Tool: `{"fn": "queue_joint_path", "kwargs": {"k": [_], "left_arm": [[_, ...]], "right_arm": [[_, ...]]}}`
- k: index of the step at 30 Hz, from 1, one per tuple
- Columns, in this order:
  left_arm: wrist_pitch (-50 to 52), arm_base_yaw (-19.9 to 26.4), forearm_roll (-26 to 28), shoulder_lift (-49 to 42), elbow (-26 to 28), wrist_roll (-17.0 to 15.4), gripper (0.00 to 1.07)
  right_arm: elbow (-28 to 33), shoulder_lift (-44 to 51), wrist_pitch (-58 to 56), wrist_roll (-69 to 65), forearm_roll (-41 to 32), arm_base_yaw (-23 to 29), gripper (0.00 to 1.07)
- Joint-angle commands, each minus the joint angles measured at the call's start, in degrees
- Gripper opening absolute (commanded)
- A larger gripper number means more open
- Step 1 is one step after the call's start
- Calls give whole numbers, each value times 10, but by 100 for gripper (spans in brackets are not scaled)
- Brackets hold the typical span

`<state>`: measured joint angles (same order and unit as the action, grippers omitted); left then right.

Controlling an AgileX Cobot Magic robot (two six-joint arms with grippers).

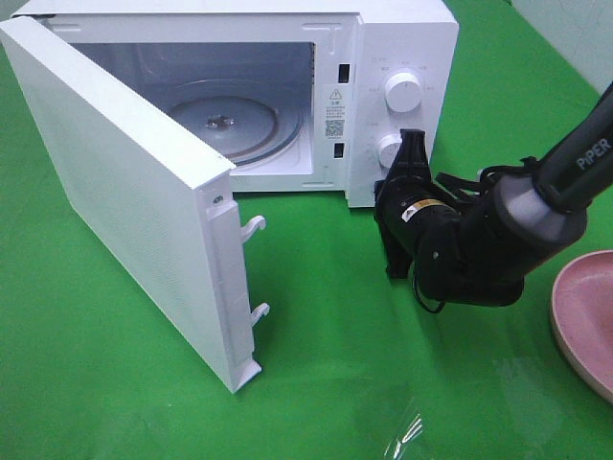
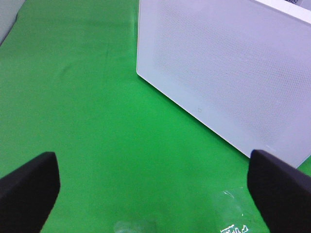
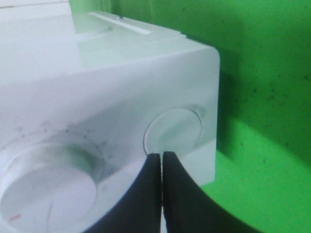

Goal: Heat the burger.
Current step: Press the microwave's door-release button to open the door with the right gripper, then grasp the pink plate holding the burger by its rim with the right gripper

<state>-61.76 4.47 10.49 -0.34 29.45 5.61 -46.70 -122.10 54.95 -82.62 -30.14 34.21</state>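
The microwave (image 1: 402, 57) stands at the far edge of the worktop (image 1: 335, 335) with its door (image 1: 115, 192) swung wide. The glass turntable (image 1: 230, 120) inside is bare, so the burger has not gone in. It shows in none of the views. A pink plate (image 1: 586, 311) pokes in at the right edge of the worktop, and the part in sight carries nothing.

Judging by this, the step in hand is the opening stage: oven open, food not yet loaded. The next move calls for finding the burger, most likely beyond the right edge, then carrying it through the doorway and setting it down level on the turntable. Only after that come shutting the door and turning a dial.

The right claw (image 1: 413, 142) is pressed together and pinches nothing. Its tips sit at the rim of the flat round button below the lower knob (image 3: 172, 128) on the control panel; whether they touch it or stand just off it I cannot tell. To lift anything it must first back away and spread.

The left claw (image 2: 154, 182) is spread wide and empty. It hangs over bare green worktop near the outer face of the door, touching nothing.
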Motion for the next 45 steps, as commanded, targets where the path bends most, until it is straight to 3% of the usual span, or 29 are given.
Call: {"fn": "queue_joint_path", "kwargs": {"k": [1,9,15,23,25,35,39,42,45], "left_arm": [[5,2,2,-9,1,-3,96],[5,2,2,-9,1,-3,96],[5,2,2,-9,1,-3,96],[5,2,2,-9,1,-3,96],[5,2,2,-9,1,-3,96],[5,2,2,-9,1,-3,96],[5,2,2,-9,1,-3,96],[5,2,2,-9,1,-3,96],[5,2,2,-9,1,-3,96]], "right_arm": [[25,28,-42,3,42,1,0],[82,85,-89,23,78,1,0],[110,152,-172,142,86,1,0],[109,221,-276,328,90,-1,2],[109,251,-328,432,88,-1,2],[107,288,-449,567,96,-13,3],[89,316,-604,643,143,-46,4],[84,321,-635,657,153,-51,4],[61,340,-737,707,190,-64,7]]}}
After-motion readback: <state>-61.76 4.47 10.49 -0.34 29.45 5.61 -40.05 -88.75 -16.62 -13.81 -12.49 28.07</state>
